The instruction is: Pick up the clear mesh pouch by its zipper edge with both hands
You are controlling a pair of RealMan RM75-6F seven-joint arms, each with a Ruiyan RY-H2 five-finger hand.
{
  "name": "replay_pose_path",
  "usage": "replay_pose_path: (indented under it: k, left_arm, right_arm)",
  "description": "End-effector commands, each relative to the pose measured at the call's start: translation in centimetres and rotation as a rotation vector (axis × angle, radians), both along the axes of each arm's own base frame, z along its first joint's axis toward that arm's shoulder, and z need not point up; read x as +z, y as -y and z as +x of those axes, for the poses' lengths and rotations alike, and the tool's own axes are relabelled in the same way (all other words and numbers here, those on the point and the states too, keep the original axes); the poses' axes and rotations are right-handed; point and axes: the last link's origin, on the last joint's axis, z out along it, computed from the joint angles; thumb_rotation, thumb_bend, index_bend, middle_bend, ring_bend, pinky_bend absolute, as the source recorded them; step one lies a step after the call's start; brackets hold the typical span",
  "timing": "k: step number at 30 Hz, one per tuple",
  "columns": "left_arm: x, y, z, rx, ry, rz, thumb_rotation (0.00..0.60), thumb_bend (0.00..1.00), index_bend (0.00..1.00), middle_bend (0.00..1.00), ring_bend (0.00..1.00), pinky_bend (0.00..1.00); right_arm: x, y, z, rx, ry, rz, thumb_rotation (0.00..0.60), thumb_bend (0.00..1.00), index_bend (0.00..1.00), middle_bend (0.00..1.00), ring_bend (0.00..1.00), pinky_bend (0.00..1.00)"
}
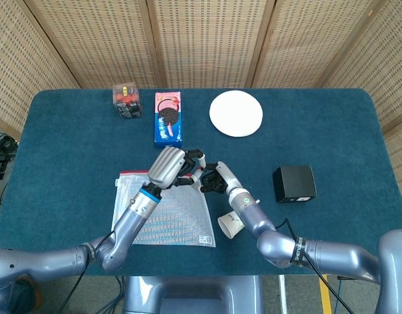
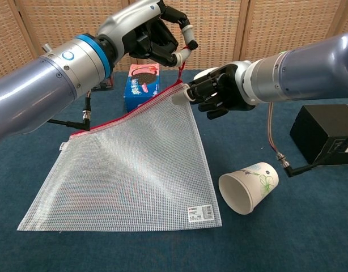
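My left hand [image 2: 154, 35] sits at the upper middle of the chest view, fingers curled around the red zipper pull of the clear mesh pouch [image 2: 128, 167], pinching it and holding that corner up off the table [image 1: 332, 131]. The pouch slopes down from there toward the lower left of the frame, its red zipper edge [image 2: 126, 113] running diagonally and its bottom edge lying on the blue cloth. My right hand [image 2: 211, 90] is just right of centre, fingers bunched and reaching at the raised corner of the pouch; one fingertip touches the mesh beside the zipper end, but I cannot tell whether I have a real grip on it.

In the head view both hands meet at mid-frame, above the pouch.

A paper cup [image 2: 249, 187] lies tipped on its side at lower right, near the pouch's corner. A black box [image 1: 294, 183] sits to the right. A cookie box [image 1: 168, 118], a small clear box [image 1: 126, 100] and a white plate [image 1: 236, 113] are along the top.
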Motion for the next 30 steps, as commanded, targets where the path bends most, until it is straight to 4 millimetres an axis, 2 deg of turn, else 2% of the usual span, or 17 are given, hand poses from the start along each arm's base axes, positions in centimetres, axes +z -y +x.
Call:
replay_pose_path:
  k: [1,6,9,18,30]
  left_arm:
    - [-0.1,0.0,-0.1,0.002,-0.002,0.0,0.6,0.78,0.95,0.94,0.98,1.0]
    - [-0.2,-0.1,-0.3,0.008,-0.004,0.002,0.6,0.78,0.95,0.94,0.98,1.0]
    - [-0.2,-0.2,-0.6,0.013,-0.009,0.004,0.6,0.78,0.95,0.94,0.98,1.0]
    - [-0.1,-0.6,-1.8,0.04,-0.018,0.006,0.6,0.78,0.95,0.94,0.98,1.0]
    - [0.7,-1.7,-5.4,0.118,-0.038,0.02,0.6,0.78,0.96,0.94,0.98,1.0]
  right_arm:
    - [-0.1,-0.1,0.0,0.003,0.005,0.008,0.6,0.54,0.6,0.94,0.92,1.0]
    - [0.0,-0.2,-0.1,0.005,0.013,0.01,0.6,0.68,0.65,0.95,0.92,1.0]
    - [0.1,-0.2,-0.3,0.01,0.009,0.006,0.6,0.73,0.67,0.96,0.92,1.0]
    - [0.8,-0.1,-0.3,0.006,0.036,-0.029,0.6,0.75,0.7,0.97,0.93,1.0]
    - [3.3,0.1,-0.6,0.0,0.127,-0.068,0.6,0.79,0.73,0.98,0.94,1.0]
